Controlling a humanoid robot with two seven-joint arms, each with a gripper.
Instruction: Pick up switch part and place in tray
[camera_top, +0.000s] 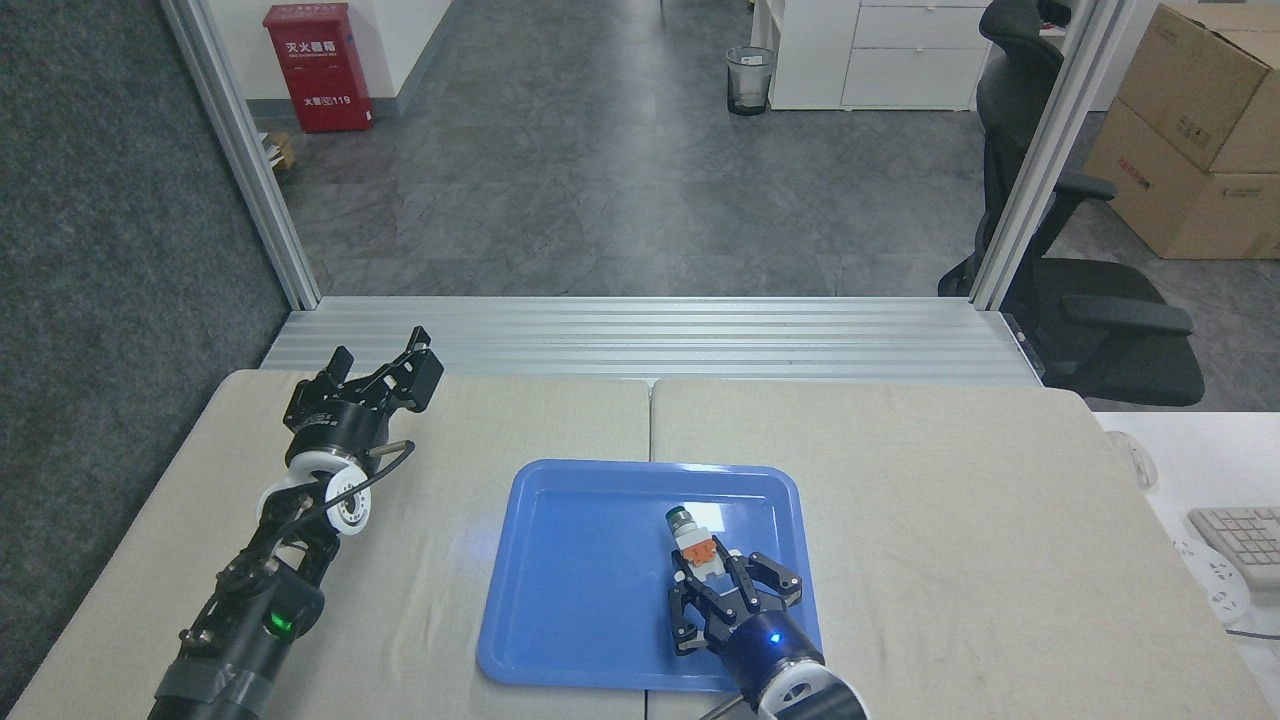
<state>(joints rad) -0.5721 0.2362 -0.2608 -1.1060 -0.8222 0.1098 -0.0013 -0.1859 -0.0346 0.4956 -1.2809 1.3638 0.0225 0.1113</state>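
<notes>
As held, switch part (694, 541) — cap far-left

arms black | wrist rings white | black cables | LEDs: left green, right blue

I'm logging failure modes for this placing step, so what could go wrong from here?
1. The right gripper holds the switch part by its white end over the tray; whether it touches the floor cannot be told. Released from height, it may bounce on the glossy surface.
2. The round cap points outward, so the part may roll once freed.
3. The gripper sits near the tray's right rim and might nudge it when withdrawing.
</notes>
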